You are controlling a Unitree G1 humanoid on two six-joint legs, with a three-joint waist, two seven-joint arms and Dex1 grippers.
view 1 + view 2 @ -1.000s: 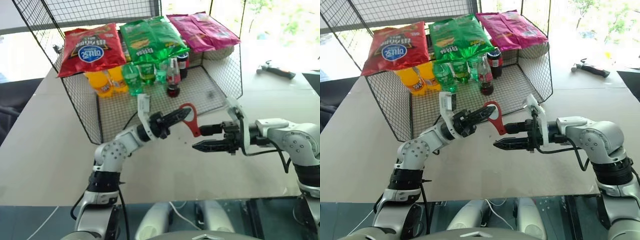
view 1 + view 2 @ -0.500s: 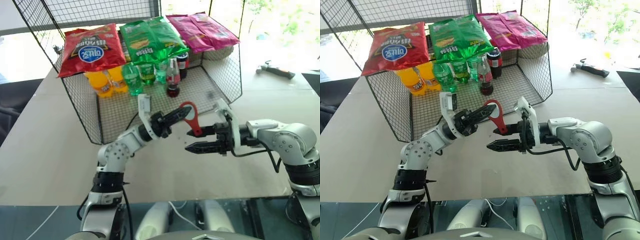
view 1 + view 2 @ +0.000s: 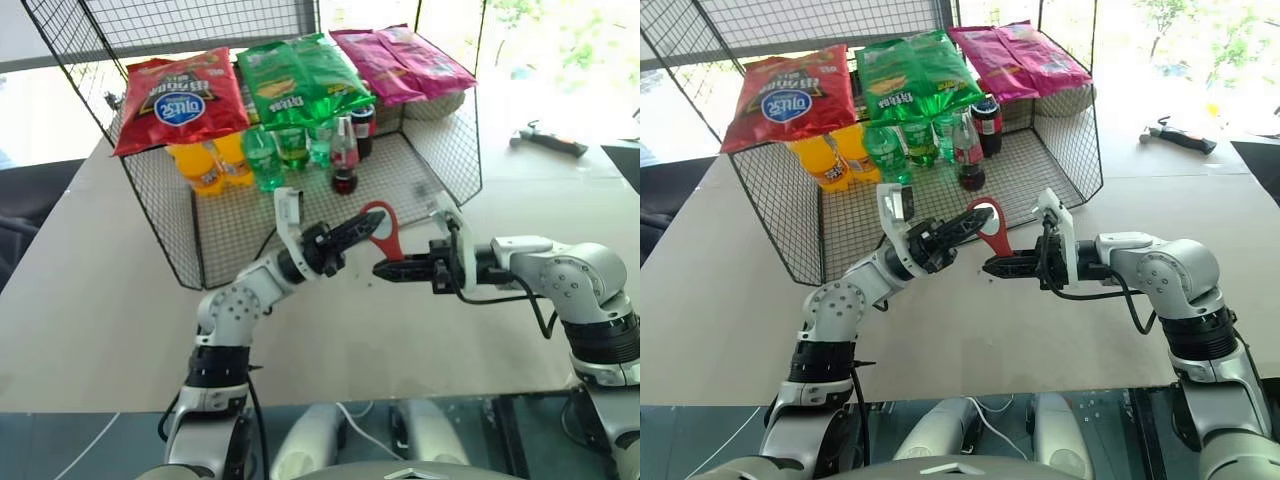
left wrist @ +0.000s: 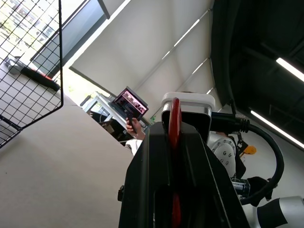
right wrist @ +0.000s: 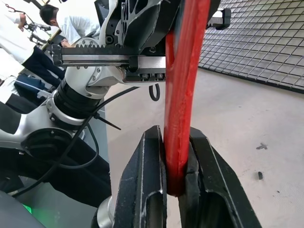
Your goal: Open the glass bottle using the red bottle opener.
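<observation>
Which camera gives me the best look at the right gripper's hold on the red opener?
The right wrist view: the right gripper has both fingers pressed on the red bottle opener handle's lower end. The eye views show the whole handover, with the left gripper at the ring head. The left wrist view shows it edge-on.

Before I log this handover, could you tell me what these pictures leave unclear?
- Glass bottle: its cap is too small to read in the head views, with chip bags overhanging.
- Red bottle opener: the right wrist view's top edge cuts off its ring.
- Opener in the left wrist view: the black fingers cover most of it.
</observation>
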